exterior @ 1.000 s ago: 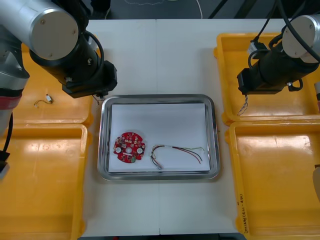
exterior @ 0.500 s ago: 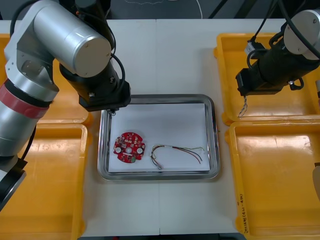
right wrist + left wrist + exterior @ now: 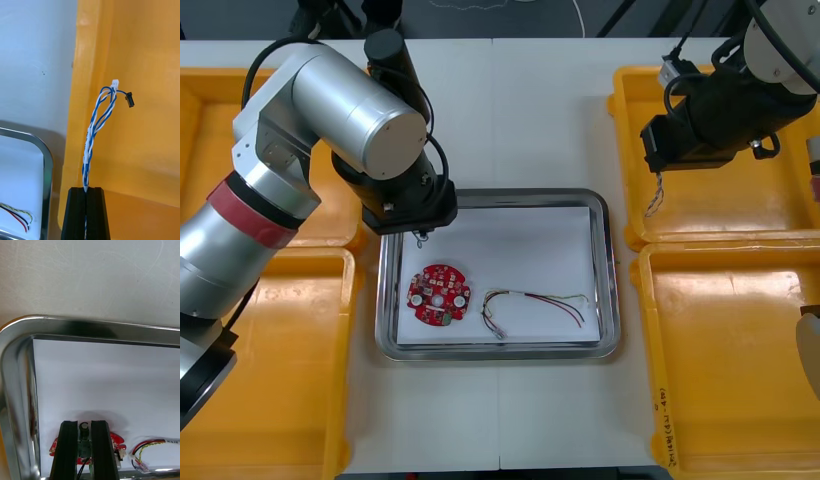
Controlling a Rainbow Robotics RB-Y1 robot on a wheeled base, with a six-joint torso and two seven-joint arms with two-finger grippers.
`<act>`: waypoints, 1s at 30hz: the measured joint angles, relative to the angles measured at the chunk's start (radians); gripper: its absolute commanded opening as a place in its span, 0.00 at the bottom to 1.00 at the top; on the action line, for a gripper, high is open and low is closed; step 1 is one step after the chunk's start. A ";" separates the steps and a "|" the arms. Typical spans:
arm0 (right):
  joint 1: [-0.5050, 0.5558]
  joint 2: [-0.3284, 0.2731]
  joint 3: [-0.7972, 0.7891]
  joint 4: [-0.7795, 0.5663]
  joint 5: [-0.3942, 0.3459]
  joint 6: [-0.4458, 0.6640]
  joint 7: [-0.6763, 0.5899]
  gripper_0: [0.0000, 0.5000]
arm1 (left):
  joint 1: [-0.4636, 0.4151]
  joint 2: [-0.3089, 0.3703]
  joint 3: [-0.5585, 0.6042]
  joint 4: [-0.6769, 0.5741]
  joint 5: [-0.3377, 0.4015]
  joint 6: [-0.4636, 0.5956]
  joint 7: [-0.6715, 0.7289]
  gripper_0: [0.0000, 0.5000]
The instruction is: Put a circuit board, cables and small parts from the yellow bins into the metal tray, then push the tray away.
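Small metal part (image 3: pixel 84 426), a dark little cylinder with a thin black lead, is clamped between the fingers of the left gripper (image 3: pixel 420 222), which are kept apart only by its width. Under it the white lining of the metal tray (image 3: pixel 498 194) is seen, and the red circuit board (image 3: pixel 438 296) and the red and yellow cable (image 3: pixel 536 302) are already laid in the tray's lower half. A second ago this gripper was placed at the edge of the upper-left yellow bin (image 3: pixel 205 110). It has since been swung rightward and is now held over the tray's upper-left corner, so the carry can be judged nearly done, with only a lowering and a release left for this item. At the upper right of the front view, the right gripper (image 3: pixel 86 189) is closed tight on the twisted blue and white cable (image 3: pixel 98 123), which hangs free just inside the left wall of the upper-right yellow bin (image 3: pixel 740 205). It has been raised slightly and shifted toward the tray, so a second delivery is judged to be under way. The push of the tray is not yet begun.
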 measured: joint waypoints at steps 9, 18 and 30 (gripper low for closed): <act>-0.022 0.028 0.039 0.000 -0.003 0.000 0.000 0.00 | 0.000 -0.017 -0.021 0.082 -0.011 -0.069 -0.002 0.00; -0.023 0.046 0.049 0.000 -0.002 0.000 0.000 0.00 | 0.001 -0.028 -0.029 0.102 -0.050 -0.115 -0.004 0.00; -0.023 0.046 0.054 0.000 -0.001 0.016 0.000 0.00 | 0.001 -0.035 -0.029 0.102 -0.058 -0.118 -0.012 0.85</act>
